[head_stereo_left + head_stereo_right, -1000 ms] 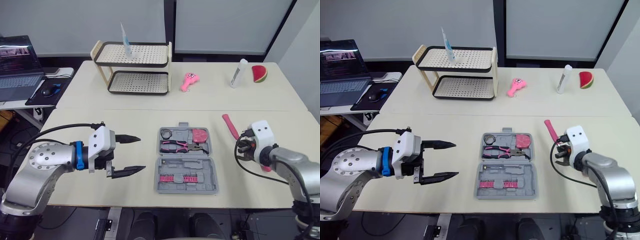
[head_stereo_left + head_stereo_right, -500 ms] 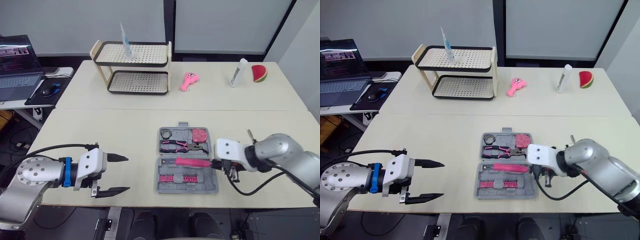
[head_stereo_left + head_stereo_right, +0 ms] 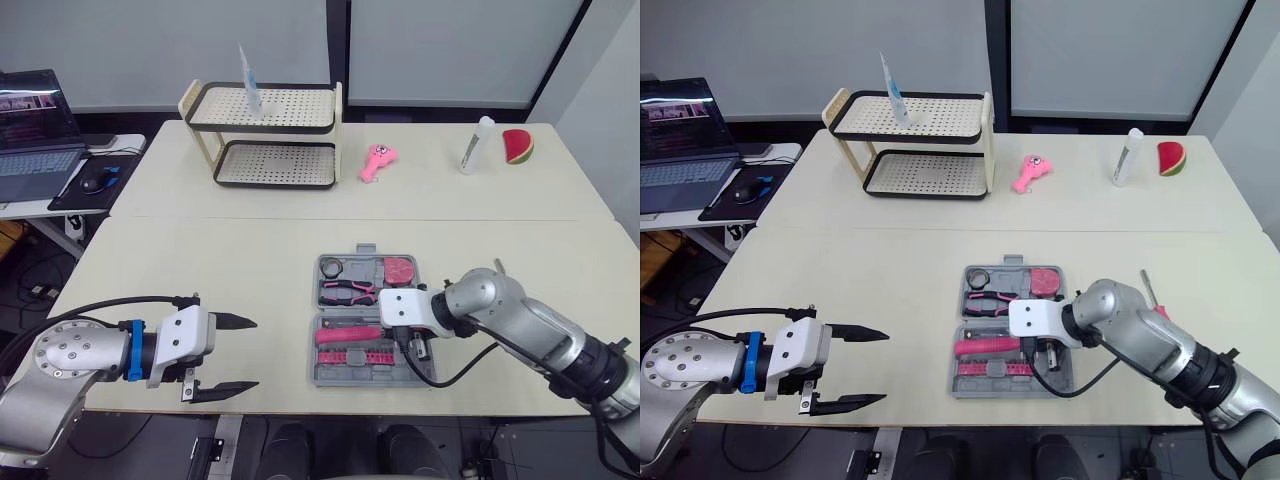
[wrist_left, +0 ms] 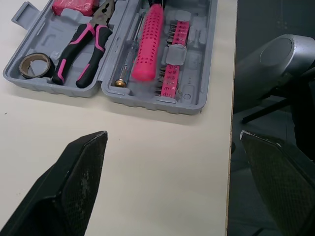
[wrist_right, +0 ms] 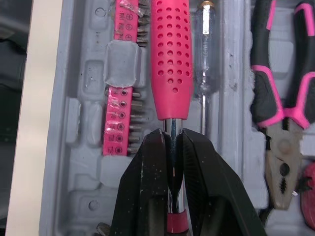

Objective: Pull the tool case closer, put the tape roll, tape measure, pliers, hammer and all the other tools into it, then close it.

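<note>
The grey tool case (image 3: 365, 377) lies open at the table's front centre. Its far half holds the tape roll (image 3: 333, 267), the pink tape measure (image 3: 400, 270) and the pliers (image 3: 350, 292). Its near half holds a pink bit strip (image 5: 120, 93) and a screwdriver (image 5: 205, 49). The hammer's pink handle (image 3: 347, 334) lies across the near half, beside the screwdriver. My right gripper (image 5: 171, 135) is shut on the hammer's metal shank, over the case's right side. My left gripper (image 3: 256, 353) is open at the front left, well away from the case.
On the far table stand a two-tier rack (image 3: 265, 135), a pink toy (image 3: 379, 162), a white tube (image 3: 477, 146) and a watermelon slice (image 3: 518, 146). A laptop (image 3: 35, 130) sits on a side desk at the far left.
My right gripper has carried the hammer from the table's right side leftward into the case's near half. My left gripper has drawn back toward the front left.
</note>
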`<state>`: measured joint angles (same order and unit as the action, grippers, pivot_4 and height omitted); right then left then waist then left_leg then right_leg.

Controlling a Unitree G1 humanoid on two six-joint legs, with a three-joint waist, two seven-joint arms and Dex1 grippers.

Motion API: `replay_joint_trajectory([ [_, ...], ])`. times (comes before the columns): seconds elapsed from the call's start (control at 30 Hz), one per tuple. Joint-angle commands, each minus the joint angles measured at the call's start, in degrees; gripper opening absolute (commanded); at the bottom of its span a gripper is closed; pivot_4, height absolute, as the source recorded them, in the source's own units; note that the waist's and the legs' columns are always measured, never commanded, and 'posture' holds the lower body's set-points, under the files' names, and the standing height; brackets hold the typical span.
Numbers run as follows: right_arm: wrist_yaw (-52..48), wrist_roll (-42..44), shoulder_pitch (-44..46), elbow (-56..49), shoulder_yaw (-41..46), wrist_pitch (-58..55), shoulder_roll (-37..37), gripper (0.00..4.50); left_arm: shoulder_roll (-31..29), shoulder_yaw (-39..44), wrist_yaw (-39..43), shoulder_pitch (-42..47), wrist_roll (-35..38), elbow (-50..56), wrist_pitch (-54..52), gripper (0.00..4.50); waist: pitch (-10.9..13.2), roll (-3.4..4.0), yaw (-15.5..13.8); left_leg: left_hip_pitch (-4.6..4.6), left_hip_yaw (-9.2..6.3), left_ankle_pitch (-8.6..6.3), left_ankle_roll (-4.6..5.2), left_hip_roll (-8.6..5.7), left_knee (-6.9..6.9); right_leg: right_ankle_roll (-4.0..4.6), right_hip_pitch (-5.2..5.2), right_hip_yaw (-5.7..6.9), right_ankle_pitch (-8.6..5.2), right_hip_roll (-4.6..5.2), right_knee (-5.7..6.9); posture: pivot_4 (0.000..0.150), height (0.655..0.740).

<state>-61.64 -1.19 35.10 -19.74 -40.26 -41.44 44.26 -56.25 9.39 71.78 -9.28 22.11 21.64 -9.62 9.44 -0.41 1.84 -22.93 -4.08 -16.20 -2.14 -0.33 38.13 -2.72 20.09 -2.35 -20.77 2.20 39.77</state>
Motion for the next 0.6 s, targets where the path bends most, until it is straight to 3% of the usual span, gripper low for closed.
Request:
replay_joint_trajectory([
  [0.03, -0.8, -1.5, 1.5, -0.5, 0.2, 1.0, -1.2, 0.22, -0.5, 0.1, -0.5, 0.7, -0.2, 1.5, 0.0, 4.50, 0.0, 0.00, 0.0, 0.00, 0.00, 0.00, 0.00, 0.00, 0.00, 0.00, 0.01, 0.00, 0.00, 0.00, 0.03, 0.150, 0.7290],
  [0.6, -1.9, -6.0, -1.1, 2.7, 0.5, 4.1, -2.2, 0.22, -0.5, -0.7, -1.8, 2.3, 0.2, 3.4, -2.3, 4.50, 0.0, 0.00, 0.0, 0.01, 0.00, 0.00, -0.01, -0.01, 0.02, 0.00, 0.05, 0.01, 0.00, -0.02, 0.11, 0.150, 0.7290],
])
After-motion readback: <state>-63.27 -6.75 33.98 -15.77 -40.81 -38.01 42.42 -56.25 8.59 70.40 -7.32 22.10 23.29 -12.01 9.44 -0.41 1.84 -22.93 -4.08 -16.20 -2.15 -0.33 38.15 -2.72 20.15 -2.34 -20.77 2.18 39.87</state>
